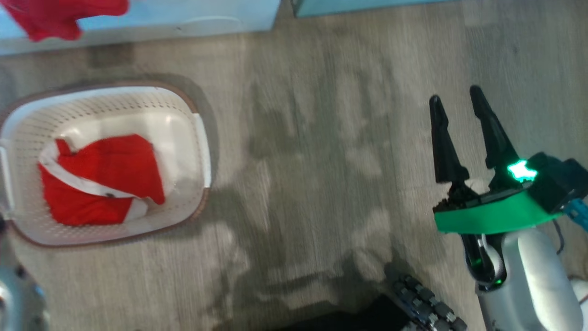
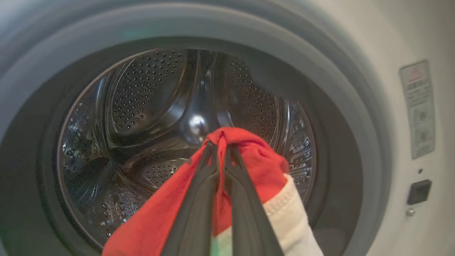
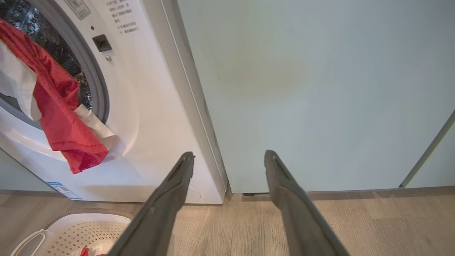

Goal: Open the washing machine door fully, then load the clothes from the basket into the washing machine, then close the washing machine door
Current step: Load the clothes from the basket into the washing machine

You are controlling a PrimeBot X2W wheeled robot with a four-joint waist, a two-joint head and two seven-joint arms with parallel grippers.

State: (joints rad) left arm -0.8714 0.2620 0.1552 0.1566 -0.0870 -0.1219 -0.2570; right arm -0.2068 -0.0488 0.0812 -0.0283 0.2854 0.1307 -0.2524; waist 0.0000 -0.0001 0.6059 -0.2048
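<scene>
My left gripper (image 2: 222, 145) is shut on a red garment with white trim (image 2: 153, 220), held right in front of the washing machine's open steel drum (image 2: 142, 106) and grey gasket (image 2: 320, 71). The same garment hangs over the opening's lower rim (image 3: 60, 117) and shows as a red patch (image 1: 55, 16) at the top left of the head view. More red clothes with a white band (image 1: 101, 179) lie in the white basket (image 1: 115, 108) on the floor. My right gripper (image 1: 455, 94) stands open and empty, well right of the basket. The washing machine door is out of view.
A pale teal cabinet (image 3: 302, 89) stands directly right of the white machine (image 3: 149, 106). Bare wood floor (image 1: 321, 161) lies between the basket and my right arm. My base's dark wheel (image 1: 422, 308) shows at the bottom edge.
</scene>
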